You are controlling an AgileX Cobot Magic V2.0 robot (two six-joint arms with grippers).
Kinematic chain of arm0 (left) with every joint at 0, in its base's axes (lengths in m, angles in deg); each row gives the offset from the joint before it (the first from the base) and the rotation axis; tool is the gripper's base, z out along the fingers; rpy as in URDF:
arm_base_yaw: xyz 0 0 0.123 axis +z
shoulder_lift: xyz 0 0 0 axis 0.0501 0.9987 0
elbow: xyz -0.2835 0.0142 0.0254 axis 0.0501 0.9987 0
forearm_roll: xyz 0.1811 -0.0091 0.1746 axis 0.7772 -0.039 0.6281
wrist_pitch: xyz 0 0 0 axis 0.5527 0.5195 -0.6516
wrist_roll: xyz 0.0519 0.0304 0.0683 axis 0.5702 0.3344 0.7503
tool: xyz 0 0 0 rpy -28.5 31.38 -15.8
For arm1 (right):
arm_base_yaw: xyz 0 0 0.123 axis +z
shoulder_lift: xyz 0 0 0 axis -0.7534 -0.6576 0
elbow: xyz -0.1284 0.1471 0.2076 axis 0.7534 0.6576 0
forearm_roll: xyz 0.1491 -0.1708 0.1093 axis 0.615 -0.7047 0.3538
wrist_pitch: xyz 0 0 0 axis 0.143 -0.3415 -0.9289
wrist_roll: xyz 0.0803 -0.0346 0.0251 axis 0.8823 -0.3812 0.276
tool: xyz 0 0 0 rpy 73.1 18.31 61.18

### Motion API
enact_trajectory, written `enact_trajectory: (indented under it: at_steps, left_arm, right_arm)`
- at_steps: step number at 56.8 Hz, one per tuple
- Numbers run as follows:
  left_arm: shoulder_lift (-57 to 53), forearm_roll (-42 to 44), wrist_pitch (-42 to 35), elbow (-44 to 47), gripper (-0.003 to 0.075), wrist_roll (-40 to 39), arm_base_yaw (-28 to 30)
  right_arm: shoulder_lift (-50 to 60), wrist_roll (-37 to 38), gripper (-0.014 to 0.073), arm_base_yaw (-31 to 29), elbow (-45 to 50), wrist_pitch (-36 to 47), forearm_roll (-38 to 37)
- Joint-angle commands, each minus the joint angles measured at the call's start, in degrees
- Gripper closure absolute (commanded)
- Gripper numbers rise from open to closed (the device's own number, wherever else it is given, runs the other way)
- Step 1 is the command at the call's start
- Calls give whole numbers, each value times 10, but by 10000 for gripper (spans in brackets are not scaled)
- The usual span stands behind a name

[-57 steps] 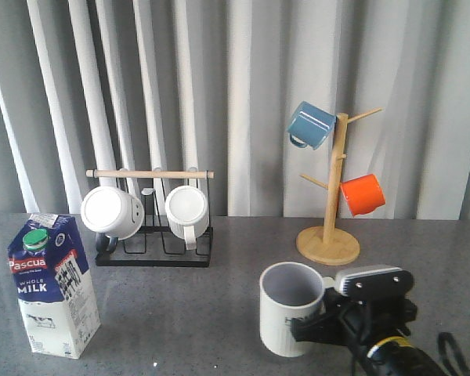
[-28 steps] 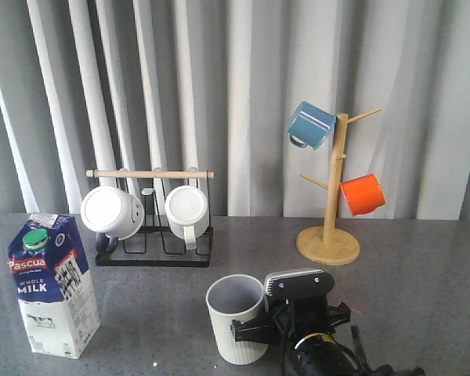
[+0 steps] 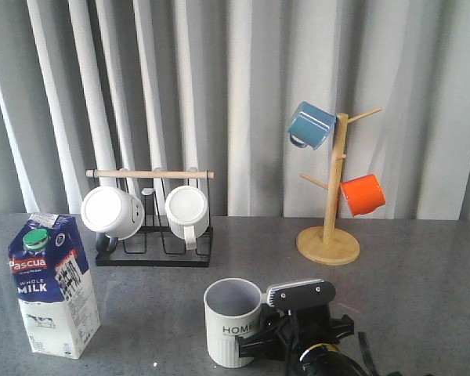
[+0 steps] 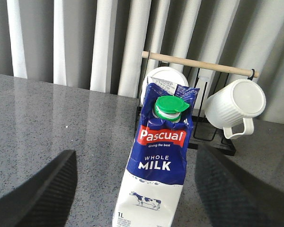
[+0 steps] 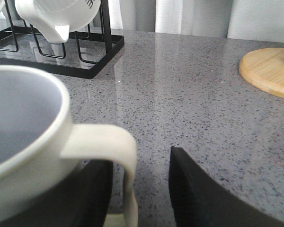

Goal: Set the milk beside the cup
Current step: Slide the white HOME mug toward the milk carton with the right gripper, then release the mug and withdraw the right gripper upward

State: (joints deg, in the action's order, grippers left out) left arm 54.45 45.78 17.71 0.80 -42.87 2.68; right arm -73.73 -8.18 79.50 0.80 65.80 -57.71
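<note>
The milk (image 3: 53, 286) stands upright at the front left of the table; blue top, green cap, red "Pascual" band. In the left wrist view the milk (image 4: 156, 175) stands between the wide-open fingers of my left gripper (image 4: 139, 194), untouched. The cup (image 3: 233, 321), cream ribbed with "HOME" on it, stands at the front centre. My right gripper (image 3: 260, 341) is at its handle. In the right wrist view the cup (image 5: 28, 127) fills the near side. One finger of my right gripper (image 5: 142, 189) sits inside the handle loop; the other stands apart from the handle.
A black wire rack (image 3: 153, 252) with a wooden bar holds two plain white mugs (image 3: 112, 212) at the back left. A wooden mug tree (image 3: 329, 235) with a blue mug (image 3: 311, 125) and an orange mug (image 3: 362, 194) stands at the back right. Grey curtain behind.
My right gripper carried the cup leftward from the right front to the front centre. The cup has turned so "HOME" faces the front. The milk has not moved.
</note>
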Motion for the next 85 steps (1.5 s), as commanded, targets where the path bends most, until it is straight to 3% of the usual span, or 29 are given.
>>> enact_trajectory:
  at_steps: [1, 11, 21, 32, 48, 55, 64, 67, 75, 85]
  left_arm:
    - [-4, -3, -42, -20, 225, -6, 1]
    - [-4, -3, -42, -20, 225, -6, 1]
    - [-4, -3, -42, -20, 225, -6, 1]
    - [-4, -3, -42, -20, 225, -6, 1]
    - [-4, -3, -42, -20, 225, -6, 1]
    - [-4, -3, -42, -20, 225, -6, 1]
    - [-4, -3, -42, -20, 225, -6, 1]
    - [-4, -3, -42, -20, 225, -6, 1]
    - [-4, -3, -42, -20, 225, -6, 1]
    - [-4, -3, -42, -20, 225, -6, 1]
  right_arm:
    - [56, 8, 286, 0, 16, 44, -39]
    - [110, 34, 286, 0, 81, 41, -95]
    - [194, 14, 286, -16, 145, 22, -129]
    - [316, 31, 286, -89, 154, -82, -250]
    - [501, 85, 292, -210, 154, -188, -305]
    - [580, 118, 361, -253, 154, -232, -321]
    - [657, 145, 591, -275, 154, -311, -321]
    - [675, 147, 607, -274, 155, -333, -321]
    - [714, 169, 602, -274, 192, -283, -320]
    - [734, 146, 602, -274, 235, -226, -322]
